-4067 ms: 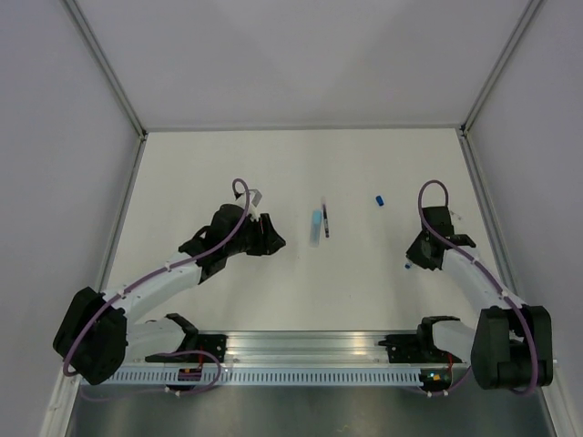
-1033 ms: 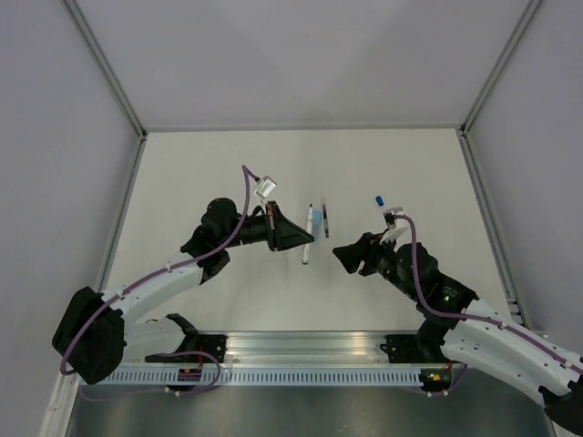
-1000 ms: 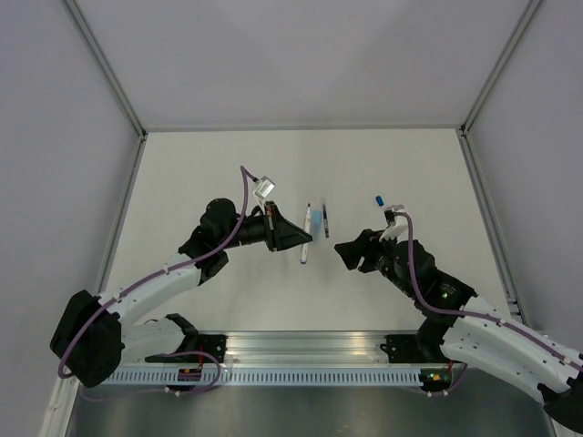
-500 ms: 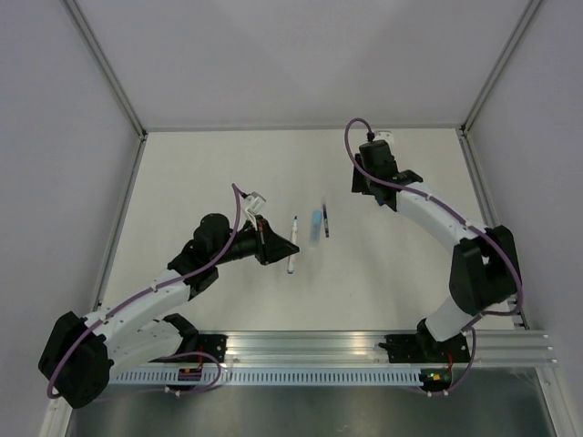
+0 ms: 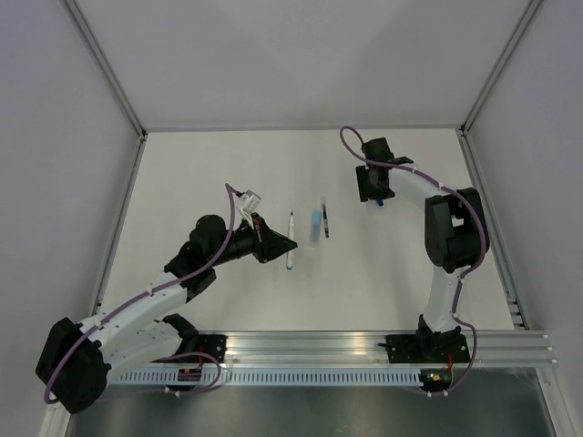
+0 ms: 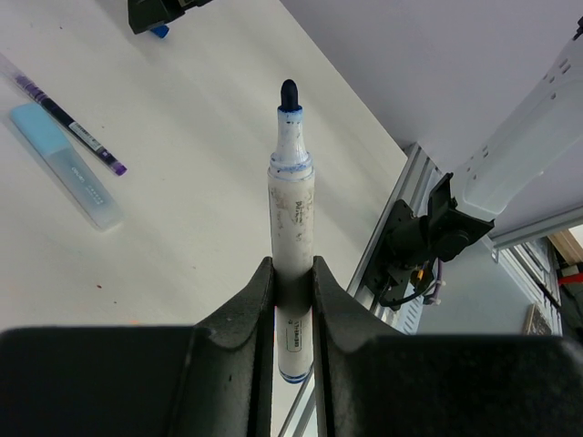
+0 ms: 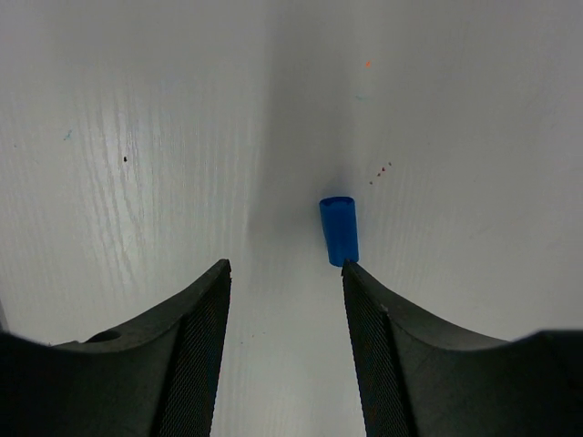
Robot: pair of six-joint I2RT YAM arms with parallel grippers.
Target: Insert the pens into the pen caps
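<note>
My left gripper [image 5: 275,242] is shut on the white-barrelled pen [image 5: 290,240] and holds it above the table, dark tip pointing away in the left wrist view [image 6: 291,205]. The slim black pen [image 5: 325,221] and a clear case with a pale sky-blue top [image 5: 316,224] lie side by side mid-table; both show in the left wrist view, the pen [image 6: 68,127] and the case [image 6: 66,164]. My right gripper [image 5: 373,189] is open over the dark blue cap [image 7: 338,230]. The cap lies on the table just past the tip of one of its fingers [image 7: 364,300].
An aluminium rail [image 5: 310,350] runs along the near edge, with the arm bases on it. White walls and metal posts [image 5: 109,82] close in the table on three sides.
The right gripper has moved across the table to just over the dark blue cap. The left gripper has closed on the white pen and lifted it.
</note>
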